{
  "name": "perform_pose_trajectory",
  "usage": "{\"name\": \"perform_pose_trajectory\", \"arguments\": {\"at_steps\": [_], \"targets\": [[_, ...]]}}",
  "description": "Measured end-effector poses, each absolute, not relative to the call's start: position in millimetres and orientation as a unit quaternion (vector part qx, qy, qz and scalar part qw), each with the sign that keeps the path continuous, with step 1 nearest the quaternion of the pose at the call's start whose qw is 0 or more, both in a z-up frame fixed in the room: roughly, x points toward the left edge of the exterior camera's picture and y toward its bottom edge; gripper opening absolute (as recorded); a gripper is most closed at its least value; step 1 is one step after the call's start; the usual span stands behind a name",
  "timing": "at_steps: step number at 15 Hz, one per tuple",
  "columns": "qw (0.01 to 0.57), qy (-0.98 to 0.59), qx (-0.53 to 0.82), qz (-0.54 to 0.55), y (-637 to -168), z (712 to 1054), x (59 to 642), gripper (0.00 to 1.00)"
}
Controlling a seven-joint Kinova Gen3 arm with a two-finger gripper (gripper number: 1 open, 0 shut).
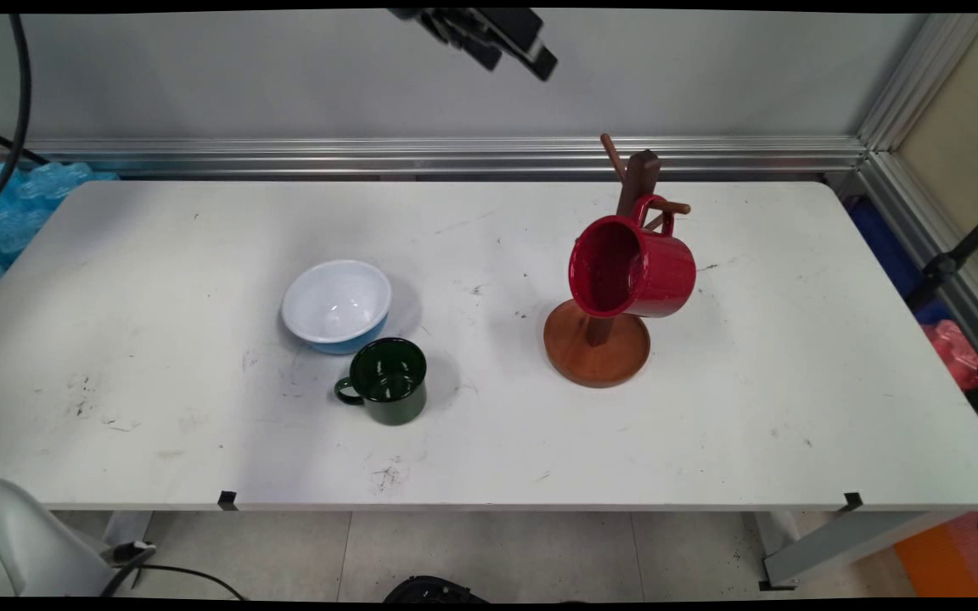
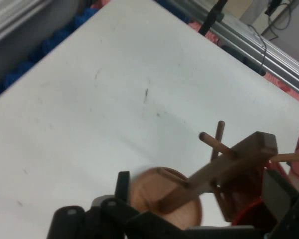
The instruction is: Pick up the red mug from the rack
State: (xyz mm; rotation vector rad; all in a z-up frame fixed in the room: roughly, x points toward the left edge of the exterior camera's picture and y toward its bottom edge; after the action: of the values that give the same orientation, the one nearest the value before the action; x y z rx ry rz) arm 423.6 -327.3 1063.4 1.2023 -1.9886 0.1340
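Observation:
My gripper hangs high at the top edge of the main view, above the back of the table and apart from everything on it. In the hand view its two fingers stand spread, open, with nothing between them. Below it stands a brown wooden mug tree on a round base. A red mug hangs by its handle on one of the pegs, its mouth turned to the near left. Only a red sliver of that mug shows in the hand view.
A dark green mug stands upright left of centre, handle to the left. Just behind it sits a bowl, white inside and blue outside. A metal rail runs along the wall behind the table.

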Motion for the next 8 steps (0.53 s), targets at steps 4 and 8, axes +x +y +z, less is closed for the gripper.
{"name": "perform_pose_trajectory", "arguments": {"at_steps": [4, 8], "targets": [[0.41, -0.806, 0.42, 0.08, -337.4, 1071.1, 451.2, 1.0], [0.425, -0.819, 0.375, 0.09, -340.3, 1076.3, 466.8, 1.0]]}}
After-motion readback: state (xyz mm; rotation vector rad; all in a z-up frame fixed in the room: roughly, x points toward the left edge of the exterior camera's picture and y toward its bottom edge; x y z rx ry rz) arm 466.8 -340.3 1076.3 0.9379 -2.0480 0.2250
